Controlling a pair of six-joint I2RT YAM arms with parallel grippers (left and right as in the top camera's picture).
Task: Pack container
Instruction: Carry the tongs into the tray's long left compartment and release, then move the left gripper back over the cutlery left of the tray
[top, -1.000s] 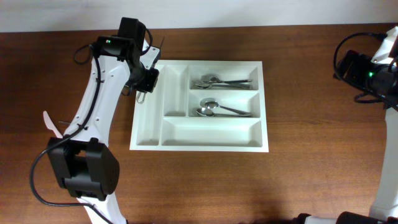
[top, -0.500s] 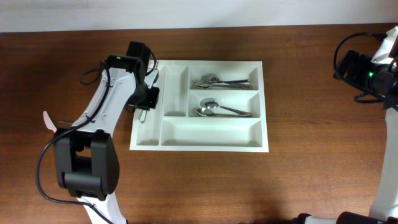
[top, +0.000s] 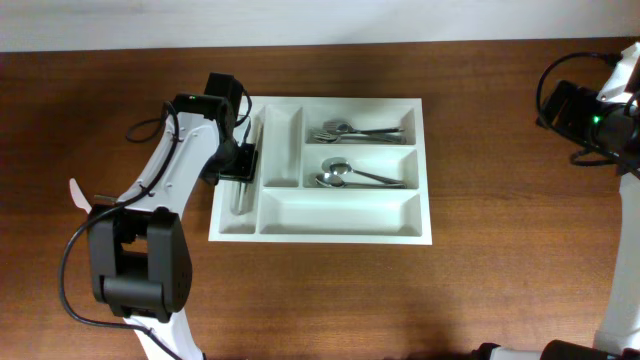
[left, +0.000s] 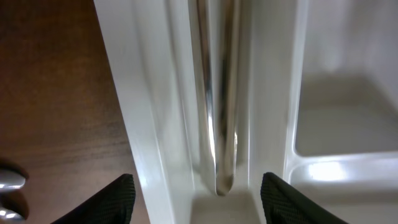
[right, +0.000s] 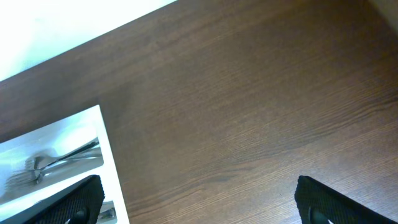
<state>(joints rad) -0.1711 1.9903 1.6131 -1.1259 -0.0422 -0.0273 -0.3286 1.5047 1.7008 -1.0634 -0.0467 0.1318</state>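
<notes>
The container (top: 340, 233), a white cutlery tray, lies in the middle of the table. My left gripper (top: 241, 160) hovers over its leftmost narrow slot. In the left wrist view that gripper (left: 196, 194) is open, its black fingers (left: 118, 196) straddling the slot, and a shiny metal utensil handle (left: 217, 93) lies loose in the slot between the tray walls (left: 155, 124). Forks (top: 345, 131) fill the upper right compartment and spoons (top: 340, 176) the one below it. At the far right my right gripper (right: 202, 208) stands open over bare wood, holding nothing.
The right arm (top: 592, 118) sits at the table's far right edge, away from the tray. A small pale object (top: 80, 196) lies on the wood by the left arm's base. The tray corner with forks (right: 56, 163) shows in the right wrist view.
The left gripper slid toward the tray's front along the leftmost slot and opened, letting the metal utensil go into the slot. The right arm stayed put.
</notes>
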